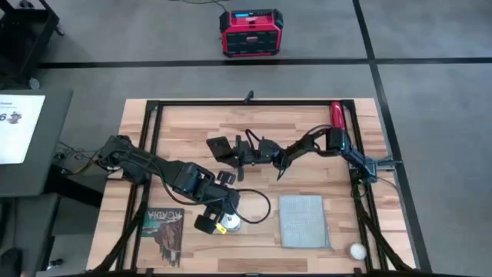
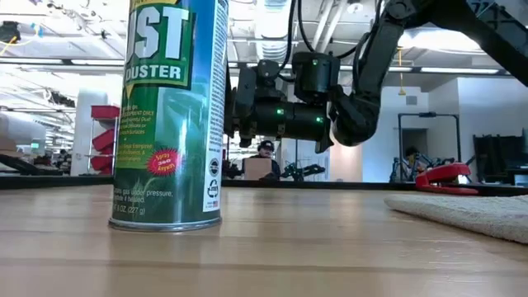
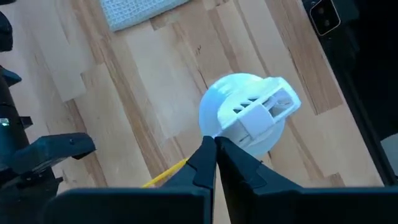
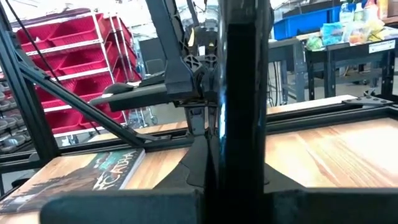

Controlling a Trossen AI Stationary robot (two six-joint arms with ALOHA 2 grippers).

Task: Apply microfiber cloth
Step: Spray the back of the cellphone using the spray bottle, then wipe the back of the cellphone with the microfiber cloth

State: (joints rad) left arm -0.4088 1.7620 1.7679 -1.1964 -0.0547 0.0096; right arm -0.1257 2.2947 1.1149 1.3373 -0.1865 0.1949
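- A booklet (image 1: 164,228) is lying flat at the front left of the worktop (image 1: 192,123), its printed cover facing up; it is also showing in the right wrist view (image 4: 93,174).
- The left arm is reaching from the left edge toward the front, and the left tool (image 1: 219,221) is hanging directly above a duster can (image 2: 171,115).
- In the left wrist view the left tool (image 3: 216,152) is showing its two dark fingers (image 3: 239,165) pressed together, clenched with nothing between them, their tips just over the can's white cap (image 3: 245,112).
- In the low view the can is standing upright on the wood, green with white lettering.
- The right tool (image 1: 240,148) is sitting raised above the middle of the worktop, pointing toward the left, and it is grasping a black phone (image 1: 221,148) edge-on.
- In the right wrist view the phone (image 4: 239,93) is standing as a dark upright slab clamped between that tool's fingers.
- The cloth (image 1: 301,221) is lying flat and spread out at the front of the worktop, right of the can and well apart from both tools; a corner of it is showing in the left wrist view (image 3: 134,11).
- A small white ball (image 1: 357,251) is resting near the front right corner.
- A red stapler (image 1: 337,115) is lying by the far right edge.
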